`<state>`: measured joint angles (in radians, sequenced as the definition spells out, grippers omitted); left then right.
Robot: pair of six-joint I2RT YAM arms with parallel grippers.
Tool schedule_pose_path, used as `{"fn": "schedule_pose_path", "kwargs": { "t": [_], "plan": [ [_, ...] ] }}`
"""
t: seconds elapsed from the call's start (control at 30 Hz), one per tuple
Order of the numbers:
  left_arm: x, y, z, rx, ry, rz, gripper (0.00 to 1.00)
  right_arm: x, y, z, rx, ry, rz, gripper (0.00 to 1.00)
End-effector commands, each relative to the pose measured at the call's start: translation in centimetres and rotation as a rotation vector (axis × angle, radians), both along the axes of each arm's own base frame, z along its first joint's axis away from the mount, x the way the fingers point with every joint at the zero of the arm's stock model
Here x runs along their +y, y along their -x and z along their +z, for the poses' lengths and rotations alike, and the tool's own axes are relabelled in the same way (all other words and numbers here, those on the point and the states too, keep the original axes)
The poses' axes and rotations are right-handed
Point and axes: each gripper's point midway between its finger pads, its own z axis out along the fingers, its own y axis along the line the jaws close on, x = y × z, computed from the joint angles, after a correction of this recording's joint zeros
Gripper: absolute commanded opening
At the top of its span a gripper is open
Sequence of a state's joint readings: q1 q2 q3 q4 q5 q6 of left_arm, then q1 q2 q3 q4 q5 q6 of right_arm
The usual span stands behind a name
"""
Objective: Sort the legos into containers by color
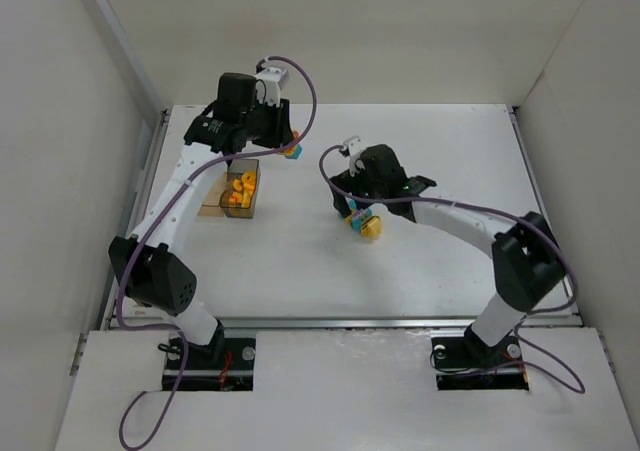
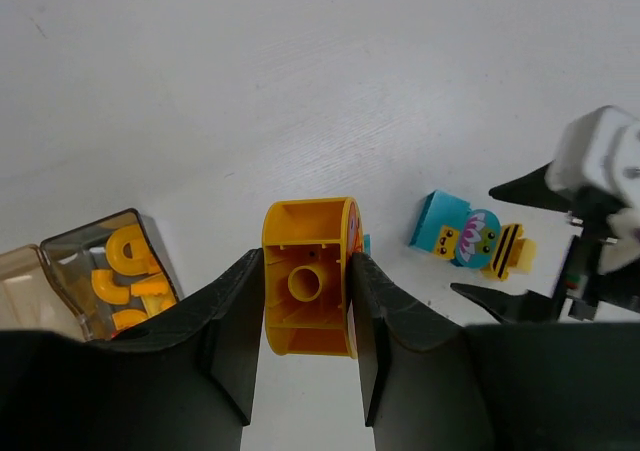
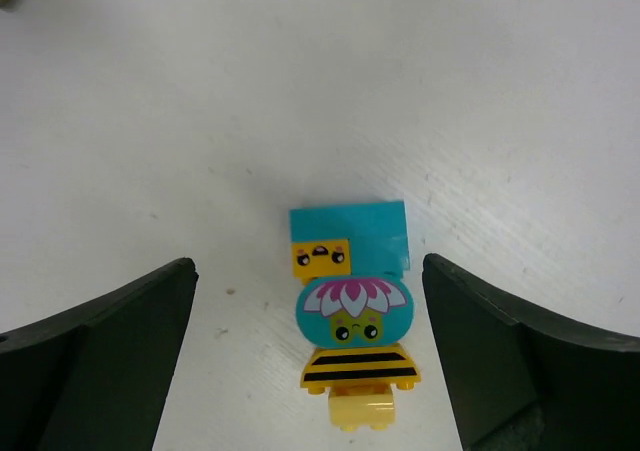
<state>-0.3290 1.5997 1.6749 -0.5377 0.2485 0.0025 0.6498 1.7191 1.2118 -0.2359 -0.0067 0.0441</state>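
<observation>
My left gripper is shut on an orange brick with a rounded end, held above the table; in the top view the left gripper is just right of the containers. The tan-clear box and the dark grey box stand joined; the dark one holds several small orange curved pieces. My right gripper is open, its jaws wide on either side of a cluster of cyan and yellow bricks lying on the table, also in the top view and the left wrist view.
White walls enclose the table on the left, back and right. The table's front edge runs just ahead of the arm bases. The right arm's gripper shows at the right edge of the left wrist view.
</observation>
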Motion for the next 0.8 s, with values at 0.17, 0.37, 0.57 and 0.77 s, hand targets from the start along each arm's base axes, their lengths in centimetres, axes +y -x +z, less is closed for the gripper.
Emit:
{"fn": "schedule_pose_path", "kwargs": {
  "t": [0.17,0.37,0.57,0.77],
  "plan": [
    [-3.1,2.6,3.5,-0.033,0.165,-0.19,0.0,4.7,1.1,15.5,-0.438,-0.315,0.223,1.0],
    [-4.8,3.4,3.9,0.012,0.264,-0.248,0.0,6.1,1.3,18.7,-0.497,-0.346,0.223,0.95],
    [-5.8,4.1,4.2,0.017,0.284,-0.282,0.0,7.1,0.9,19.5,-0.513,-0.351,0.235,0.84],
    [-5.8,4.1,3.8,0.033,0.288,-0.276,0.0,8.2,0.2,19.4,-0.501,-0.362,0.248,0.73]
  ]
}}
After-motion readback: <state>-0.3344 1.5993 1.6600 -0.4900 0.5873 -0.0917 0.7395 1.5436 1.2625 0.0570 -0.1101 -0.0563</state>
